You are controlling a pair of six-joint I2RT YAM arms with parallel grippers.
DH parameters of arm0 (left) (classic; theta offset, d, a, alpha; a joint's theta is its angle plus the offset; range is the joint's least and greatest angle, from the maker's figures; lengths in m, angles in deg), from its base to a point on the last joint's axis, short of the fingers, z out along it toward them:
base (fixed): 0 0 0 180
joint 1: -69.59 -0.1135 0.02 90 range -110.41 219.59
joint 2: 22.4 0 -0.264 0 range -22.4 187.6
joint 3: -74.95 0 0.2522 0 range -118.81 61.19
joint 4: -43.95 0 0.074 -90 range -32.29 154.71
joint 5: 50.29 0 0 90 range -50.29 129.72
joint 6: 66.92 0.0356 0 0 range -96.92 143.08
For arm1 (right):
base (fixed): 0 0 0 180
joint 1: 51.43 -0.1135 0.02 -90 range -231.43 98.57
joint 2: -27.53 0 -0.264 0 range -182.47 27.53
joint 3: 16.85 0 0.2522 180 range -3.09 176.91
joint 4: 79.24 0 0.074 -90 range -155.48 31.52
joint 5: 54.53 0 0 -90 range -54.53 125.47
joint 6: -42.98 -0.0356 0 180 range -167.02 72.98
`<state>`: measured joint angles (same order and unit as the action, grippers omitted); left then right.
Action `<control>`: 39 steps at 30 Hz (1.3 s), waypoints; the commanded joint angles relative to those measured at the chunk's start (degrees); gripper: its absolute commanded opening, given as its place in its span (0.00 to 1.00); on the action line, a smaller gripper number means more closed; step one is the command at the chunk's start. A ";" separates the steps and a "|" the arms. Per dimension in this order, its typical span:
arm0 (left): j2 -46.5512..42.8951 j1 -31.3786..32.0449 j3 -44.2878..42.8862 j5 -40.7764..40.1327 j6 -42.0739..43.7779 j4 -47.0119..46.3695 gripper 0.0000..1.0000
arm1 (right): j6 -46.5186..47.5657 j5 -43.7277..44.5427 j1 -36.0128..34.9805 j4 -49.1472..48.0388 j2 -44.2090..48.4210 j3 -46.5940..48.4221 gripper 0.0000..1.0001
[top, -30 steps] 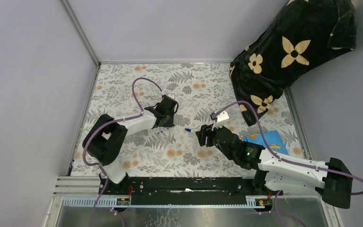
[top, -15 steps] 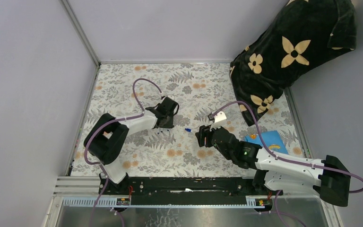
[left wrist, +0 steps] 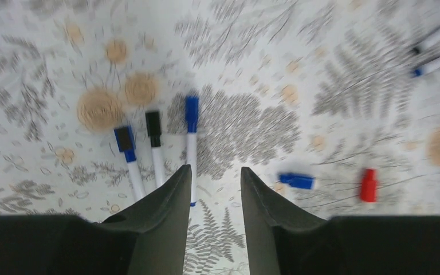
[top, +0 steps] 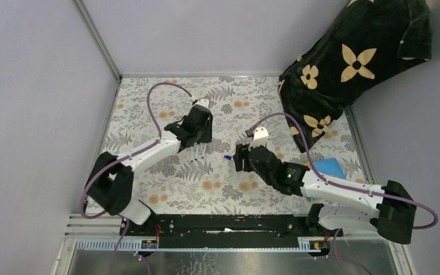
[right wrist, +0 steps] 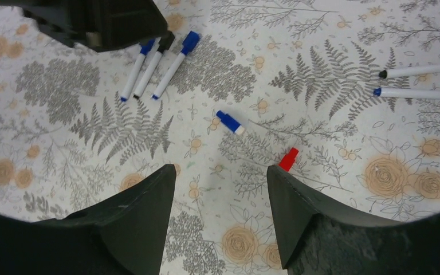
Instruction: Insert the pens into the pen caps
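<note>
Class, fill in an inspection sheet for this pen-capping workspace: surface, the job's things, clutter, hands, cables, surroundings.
Surface: floral table cover, lying flat.
Job's things: three capped pens side by side; two uncapped pens lying apart from them; a loose blue cap and a red cap between the two groups.
Clutter: blue flat item at the right edge, partly hidden by the right arm.
Hands: left hand open and empty, by the capped pens; right hand open and empty, facing the loose caps.
Cables: purple cable looped along each arm, clear of the pens.
Surroundings: grey walls; dark flowered cloth draped at the far right corner.
</note>
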<state>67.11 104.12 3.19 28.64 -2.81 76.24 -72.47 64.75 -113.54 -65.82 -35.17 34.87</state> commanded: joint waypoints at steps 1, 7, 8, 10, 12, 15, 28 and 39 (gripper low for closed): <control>-5.43 0.37 -5.55 -1.29 5.01 -0.65 0.45 | -5.83 -3.00 5.79 5.32 -4.60 6.78 0.67; -9.22 0.28 -11.87 -2.19 8.61 1.33 0.56 | -12.65 -6.96 15.90 9.70 -12.25 12.49 0.68; -9.98 0.28 -12.22 -2.33 8.99 1.28 0.57 | -13.83 -5.55 16.65 10.84 -13.85 13.75 0.68; -11.19 0.33 -12.21 -2.54 9.60 0.48 0.58 | -17.35 -1.55 18.11 13.87 -17.25 16.55 0.67; -12.15 0.28 -11.44 -2.52 11.10 -1.15 0.59 | -21.39 1.28 19.96 18.00 -21.14 19.98 0.67; -13.12 0.28 -10.12 -3.00 12.67 -1.60 0.58 | -28.22 5.70 22.42 27.08 -27.85 26.38 0.64; -15.73 0.26 -5.89 -2.48 13.07 -2.94 0.57 | -45.31 10.49 30.21 38.75 -41.72 35.48 0.59; -15.25 0.28 -5.60 -1.71 13.15 -2.97 0.57 | -44.76 8.49 33.50 36.34 -43.58 35.50 0.54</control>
<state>52.65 104.12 -2.95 27.05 9.16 76.15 -114.85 71.57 -80.42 -29.60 -77.77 69.79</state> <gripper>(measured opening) 0.574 0.549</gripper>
